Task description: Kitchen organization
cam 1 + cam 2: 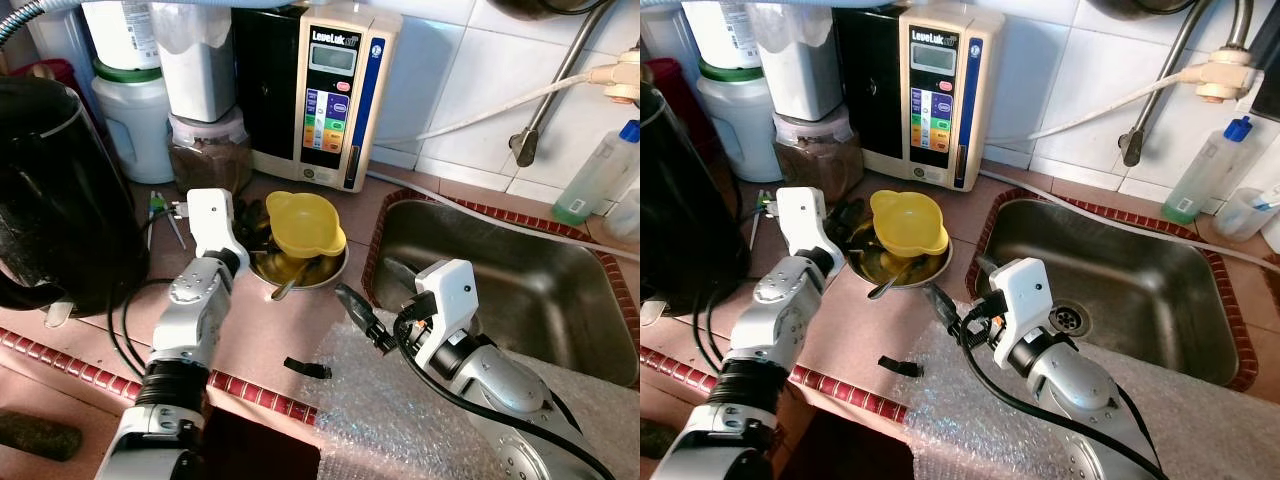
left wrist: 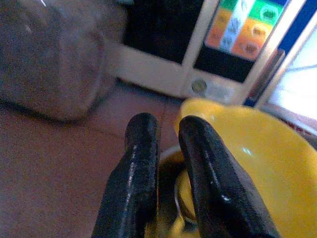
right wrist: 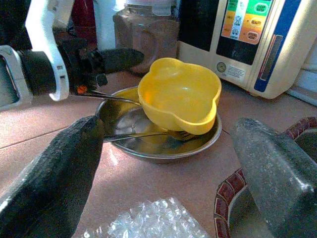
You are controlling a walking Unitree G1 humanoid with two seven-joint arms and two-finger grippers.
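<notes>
A yellow bowl (image 1: 305, 222) rests tilted in a shallow steel dish (image 1: 335, 272) on the tiled counter. A fork (image 3: 148, 135) and another thin metal utensil (image 3: 111, 97) lie in the dish. My left gripper (image 2: 166, 126) is at the dish's left rim beside the yellow bowl. Its two fingers are slightly open, and I see nothing between them. My right gripper (image 1: 380, 295) hovers right of the dish, near the sink's corner. It is wide open and faces the bowl, with its fingers (image 3: 59, 168) apart from the bowl.
A steel sink (image 1: 520, 270) lies to the right. A water ionizer (image 1: 320, 90), a brown-filled jar (image 1: 208, 150) and white containers stand behind. A black pot (image 1: 50, 200) sits at the left. Bubble wrap (image 1: 400, 400) and a small black piece (image 1: 307, 367) lie near the front edge.
</notes>
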